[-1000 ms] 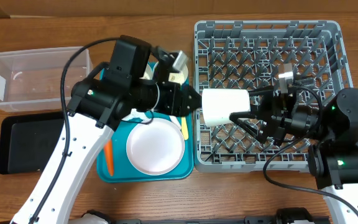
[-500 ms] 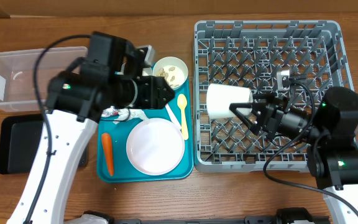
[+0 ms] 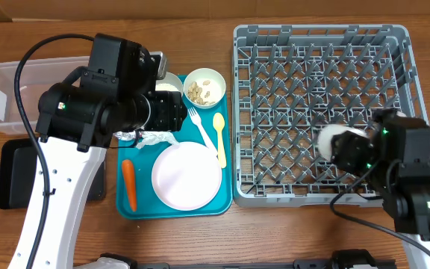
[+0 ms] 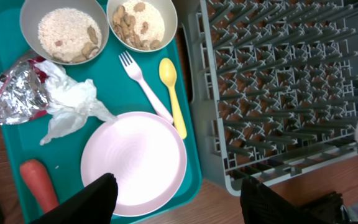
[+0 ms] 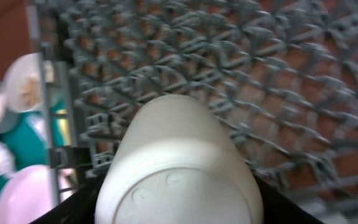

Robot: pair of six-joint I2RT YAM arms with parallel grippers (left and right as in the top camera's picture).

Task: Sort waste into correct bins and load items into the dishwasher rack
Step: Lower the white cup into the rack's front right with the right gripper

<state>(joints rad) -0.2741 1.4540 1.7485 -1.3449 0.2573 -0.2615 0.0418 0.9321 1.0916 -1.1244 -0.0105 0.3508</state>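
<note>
Over the last second the right arm has swung the white cup from the left edge of the dishwasher rack, where it lay sideways in the grip, to the rack's near right part. The right pincer is clamped on the cup, one finger on each side. The right wrist view sees the cup's base, with the pegs beyond. The cup looks turned mouth-down and about ready to set among the pegs, though I cannot tell whether it touches them yet.

The left arm has drawn back leftwards over the teal tray, uncovering most of what it hid. Its left pincer hangs open above the tray with nothing between the fingers, having just handed the cup to the right one.

The rack holds no dish apart from the cup held over it. The teal tray carries everything else:
- two bowls side by side at the far end, one of oat-like crumbs and nuts, one of nuts
- the white fork and yellow spoon, just beside each other
- the pale-pink plate
- the foil wrapper, with the napkin against it
- the carrot along the tray's left side

The clear tub looks empty. The black tray on the worktop is partly hidden by the arm. By this, sorting of the waste seems not begun.
</note>
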